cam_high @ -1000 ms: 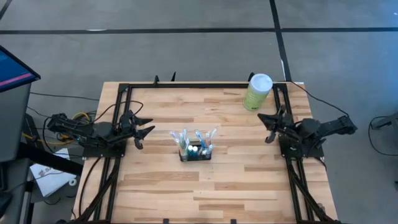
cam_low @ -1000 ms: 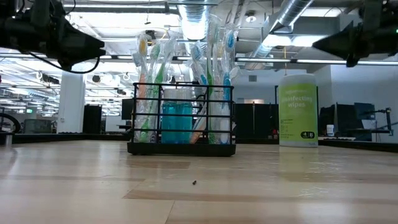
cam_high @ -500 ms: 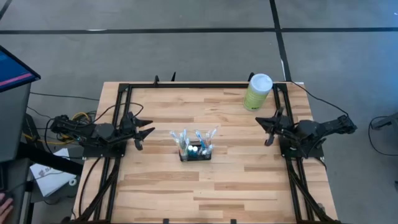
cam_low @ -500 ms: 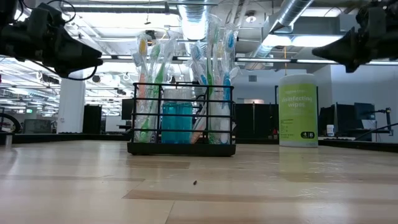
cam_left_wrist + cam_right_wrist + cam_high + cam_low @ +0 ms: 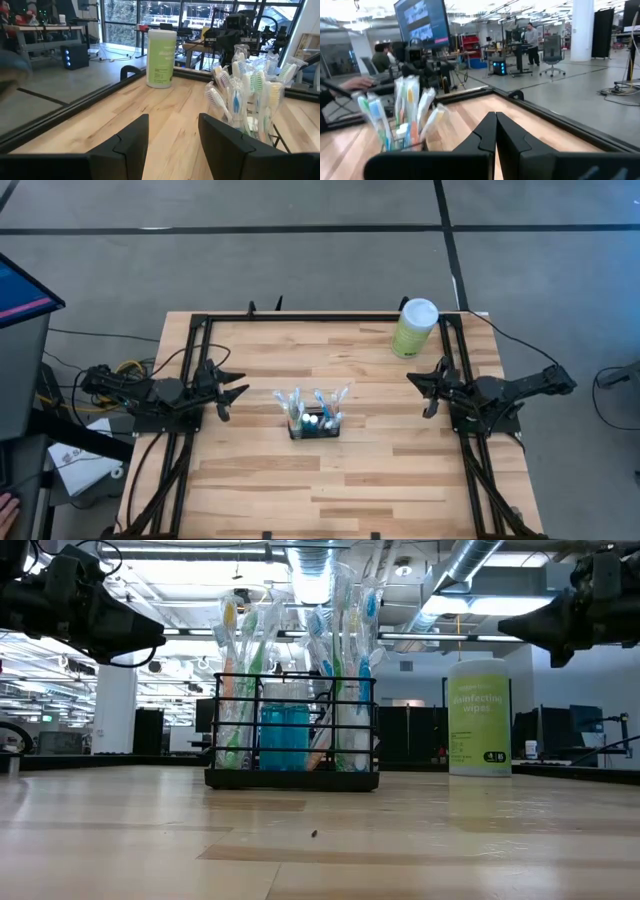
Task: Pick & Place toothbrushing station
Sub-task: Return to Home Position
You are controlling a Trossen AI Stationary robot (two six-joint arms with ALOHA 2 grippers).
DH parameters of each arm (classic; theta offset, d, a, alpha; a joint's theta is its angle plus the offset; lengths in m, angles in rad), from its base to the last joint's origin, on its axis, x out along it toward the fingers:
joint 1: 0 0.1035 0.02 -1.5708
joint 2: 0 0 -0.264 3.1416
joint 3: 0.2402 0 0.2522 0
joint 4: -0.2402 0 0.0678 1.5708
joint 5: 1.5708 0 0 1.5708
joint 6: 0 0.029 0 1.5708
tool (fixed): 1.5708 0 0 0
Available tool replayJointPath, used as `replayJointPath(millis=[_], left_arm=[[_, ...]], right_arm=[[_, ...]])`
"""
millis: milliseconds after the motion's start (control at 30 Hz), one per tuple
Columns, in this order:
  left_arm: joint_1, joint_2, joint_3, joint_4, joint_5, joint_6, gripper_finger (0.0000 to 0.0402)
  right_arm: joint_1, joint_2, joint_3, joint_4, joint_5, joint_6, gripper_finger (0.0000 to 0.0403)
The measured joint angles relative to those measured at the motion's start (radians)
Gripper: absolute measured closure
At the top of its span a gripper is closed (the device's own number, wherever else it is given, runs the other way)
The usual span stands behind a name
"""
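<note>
The toothbrushing station point(image 5: 313, 420), a low black wire holder with several toothbrushes standing upright in it, rests by its base on the middle of the wooden table point(image 5: 330, 480). In the low view the holder point(image 5: 292, 735) also shows a blue insert. My left gripper point(image 5: 235, 390) hovers open to the station's left, pointing level toward it; the left wrist view shows the toothbrushes point(image 5: 250, 100) beyond its gripper point(image 5: 172, 135). My right gripper point(image 5: 420, 385) hovers shut to the station's right, well apart from it. The right wrist view shows the shut gripper point(image 5: 496, 130) with the toothbrushes point(image 5: 405, 115) beyond.
A pale-green wipes canister point(image 5: 414, 328) with a white lid stands at the table's far right corner. Black frame rails point(image 5: 300, 317) run along the far, left and right edges. Bare wood lies in front of the station. People point(image 5: 532, 35) show in the room beyond.
My right gripper has sunk a little and rolled slightly, staying shut. The station has not moved.
</note>
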Motion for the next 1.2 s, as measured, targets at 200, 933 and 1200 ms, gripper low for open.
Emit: replayJointPath(millis=[200,933,1200], left_arm=[[0.000,0.000,-0.001,0.004,0.000,-0.001,0.0234],[0.000,0.000,-0.003,0.018,0.005,0.000,0.0234],[0.000,0.000,-0.003,0.021,0.004,0.000,0.0234]], right_arm=[[-0.002,0.000,-0.001,-0.021,0.002,-0.055,0.0401],[-0.002,0.000,-0.002,-0.039,0.002,-0.050,0.0401],[-0.002,0.000,-0.002,-0.039,0.002,-0.050,0.0401]])
